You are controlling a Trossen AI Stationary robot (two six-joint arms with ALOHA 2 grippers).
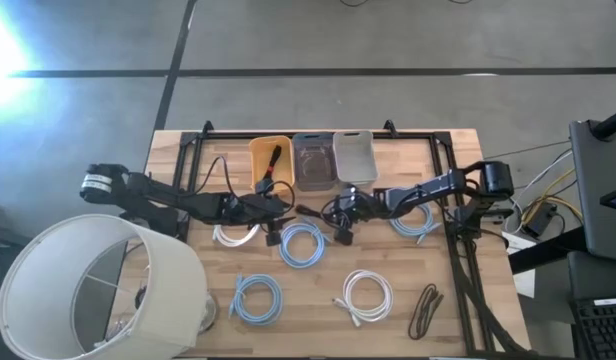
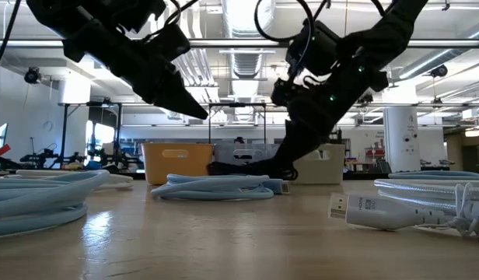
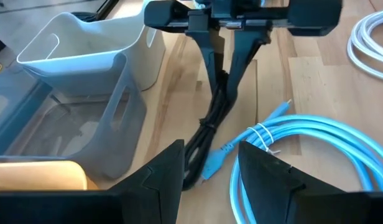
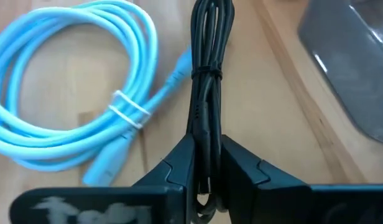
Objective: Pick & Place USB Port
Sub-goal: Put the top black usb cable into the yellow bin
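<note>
A bundled black cable (image 1: pixel 310 212) is held above the wooden table between my two grippers, in front of the bins. My right gripper (image 1: pixel 340 212) is a little above the table and shut on the cable's right end; the cable runs away from its fingers in the right wrist view (image 4: pixel 207 62). My left gripper (image 3: pixel 209 171) is open and stands over the cable's other end (image 3: pixel 201 155). In the low view my left gripper (image 2: pixel 189 105) hangs above the table. A light blue cable coil (image 4: pixel 67 81) lies beside the black cable. My right gripper pinches the black cable bundle near its end (image 4: pixel 206 134) between its two fingers. The fingers slant down from the table's right side and lie along the cable. The rest of the cable sticks out above the table.
A yellow bin (image 1: pixel 271 160), a clear grey bin (image 1: pixel 313 160) and a white bin (image 1: pixel 354 155) stand along the far edge. Light blue coils (image 1: pixel 256 297) (image 1: pixel 413 222), white coils (image 1: pixel 366 295) (image 1: pixel 233 235) and a dark strap (image 1: pixel 425 310) lie around. A white lampshade (image 1: pixel 88 290) covers the near left corner.
</note>
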